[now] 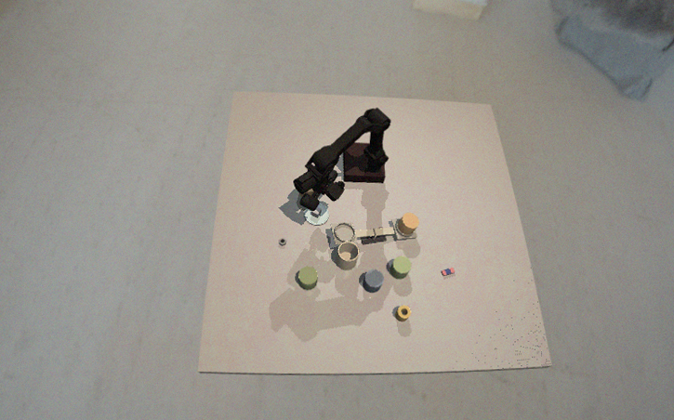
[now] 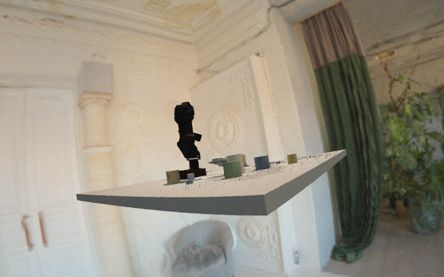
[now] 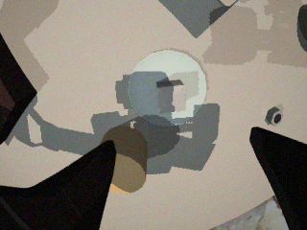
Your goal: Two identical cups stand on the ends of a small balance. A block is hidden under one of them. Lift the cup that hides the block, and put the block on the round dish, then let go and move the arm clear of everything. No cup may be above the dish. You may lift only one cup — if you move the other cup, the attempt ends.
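The pinkish-grey block (image 1: 316, 213) (image 2: 190, 178) (image 3: 178, 98) rests on the pale round dish (image 1: 318, 220) (image 3: 144, 63). My gripper (image 3: 186, 141) is wide open, with nothing between its fingers, above the dish area. One orange-topped cup (image 3: 130, 168) (image 2: 173, 177) stands on the table beside the dish, apart from it; the left finger overlaps it in the wrist view, and the arm mostly hides it in the top view. The other cup (image 1: 409, 223) stands on the balance's right end. The balance beam (image 1: 384, 231) has a bare ring (image 1: 343, 232) at its left end.
A tan open-topped container (image 1: 348, 254) stands in front of the balance's left end. Beyond are two green cylinders (image 1: 308, 277) (image 1: 400, 266), a blue-grey cylinder (image 1: 373, 280) and a yellow ring (image 1: 404, 311). A small nut (image 1: 281, 242) (image 3: 274, 116) lies beside the dish.
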Tool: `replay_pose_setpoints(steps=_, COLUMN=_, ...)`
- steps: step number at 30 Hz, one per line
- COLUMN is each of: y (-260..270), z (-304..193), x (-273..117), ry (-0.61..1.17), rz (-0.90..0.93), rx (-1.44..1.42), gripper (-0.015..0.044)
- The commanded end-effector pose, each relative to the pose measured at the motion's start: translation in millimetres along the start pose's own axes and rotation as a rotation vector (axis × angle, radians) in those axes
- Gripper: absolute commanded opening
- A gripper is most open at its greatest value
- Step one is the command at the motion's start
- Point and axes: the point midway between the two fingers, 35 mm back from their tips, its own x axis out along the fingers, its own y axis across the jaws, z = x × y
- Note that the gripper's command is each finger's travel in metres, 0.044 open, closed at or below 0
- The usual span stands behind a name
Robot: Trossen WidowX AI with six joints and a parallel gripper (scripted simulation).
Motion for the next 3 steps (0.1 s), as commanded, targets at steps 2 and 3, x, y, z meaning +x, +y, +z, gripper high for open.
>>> replay_pose_setpoints(steps=2, y=1.4, z=0.3, x=0.9, ry=-0.004, rz=0.011, rx=-0.005, gripper=0.0440)
replay_pose_setpoints(steps=3, y=1.4, z=0.3, x=0.9, ry=-0.004, rz=0.011, rx=-0.005, gripper=0.0440)
